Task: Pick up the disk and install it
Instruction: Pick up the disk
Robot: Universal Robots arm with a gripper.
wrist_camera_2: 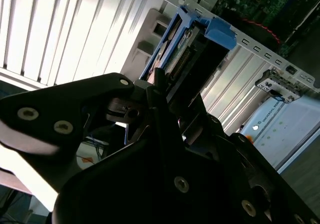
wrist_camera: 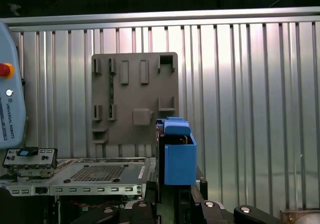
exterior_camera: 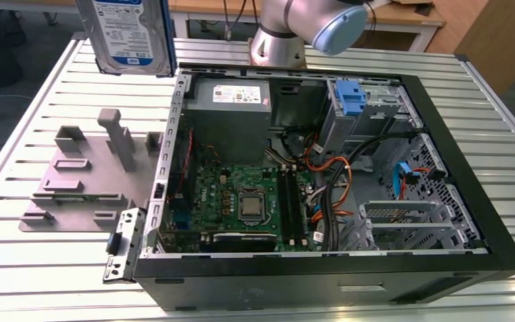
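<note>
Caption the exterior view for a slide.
Silver hard drive with blue-and-white label held aloft beside the open black computer case.

The silver metal robot arm [exterior_camera: 284, 23] stands at the far edge of the scene in the exterior view. One round joint, closed by a pale blue plastic end cap [exterior_camera: 340, 30], faces the exterior view's right. In both wrist views the black metal gripper [wrist_camera_2: 161, 97] [wrist_camera: 176, 196] shows broad linkage plates studded with bolt heads. Its jaws are closed and clamp one end of the flat silver disk [exterior_camera: 125, 33] in its blue plastic carrier frame, which juts straight out beyond the gripper.
</note>
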